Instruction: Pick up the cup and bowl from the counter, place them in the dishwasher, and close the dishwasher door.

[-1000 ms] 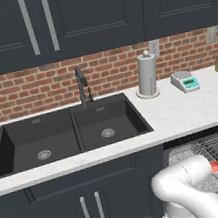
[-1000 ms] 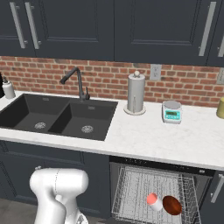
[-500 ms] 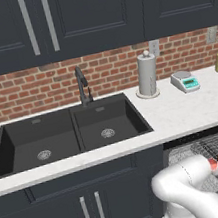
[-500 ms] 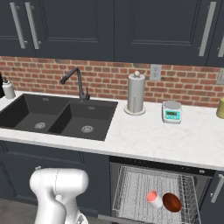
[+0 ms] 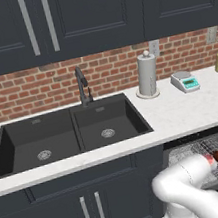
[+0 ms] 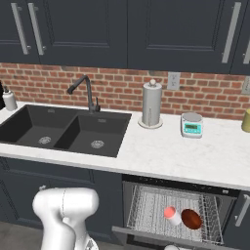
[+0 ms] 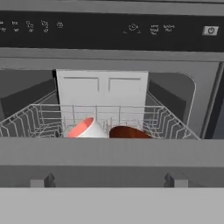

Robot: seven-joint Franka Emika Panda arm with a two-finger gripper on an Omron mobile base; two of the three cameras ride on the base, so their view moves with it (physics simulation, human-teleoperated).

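My claw's finger tips (image 7: 49, 180) barely clear the dishwasher door's (image 7: 109, 151) edge; I cannot tell their opening. That edge cuts off the lower parts of one cup (image 7: 86, 128) and one bowl (image 7: 130, 132), lying side by side in the rack (image 6: 146, 205), near the middle of its front. Counter (image 6: 161, 156) above: one scale (image 6: 191, 125), among other things.

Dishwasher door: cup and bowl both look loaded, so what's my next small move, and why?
Probably bring the hand up under the dishwasher door and keep lifting it shut. The cup and bowl already lie side by side in the rack, the counter holds neither, and the hand view looks across the partly raised door into the open dishwasher.
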